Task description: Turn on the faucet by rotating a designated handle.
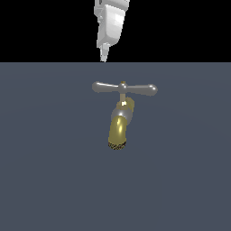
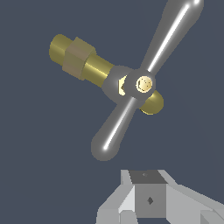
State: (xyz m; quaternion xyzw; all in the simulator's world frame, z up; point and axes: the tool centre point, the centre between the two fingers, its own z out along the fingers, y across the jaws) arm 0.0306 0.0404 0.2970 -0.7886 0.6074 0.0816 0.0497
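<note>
Here, in the exterior view, the end effector [image 1: 104, 58] hangs up high at about 12 o'clock, with its white tip pointing down. Its two tips look pressed close together, so it seems clenched, and it holds nothing. The faucet [image 1: 120, 126] sits near the middle of the flat grey counter [image 1: 45, 180]. Its shiny gold spout points down toward 6 o'clock and ends in a dark rough tip. On top lies the handle [image 1: 124, 88], a thin grey bar with round fat ends. The bar's long way runs side to side, from 9 o'clock to 3 o'clock. From the end effector, the handle lies toward 6 o'clock, a little toward 5, and the two are apart with a clear gap between them. The bar's end on the exterior view's left looks nearer to the end effector than the other end. In the wrist view, the handle [image 2: 140, 83] shows as a slanted bar running from about 1 o'clock to 7 o'clock across the picture. The gold faucet [image 2: 78, 59] pokes out behind it toward 10 o'clock. The grey end effector [image 2: 148, 199] shows at 6 o'clock, and the closest round end of the bar is near it but not touching. I think the next move is to come down beside that near end and push it around.
</note>
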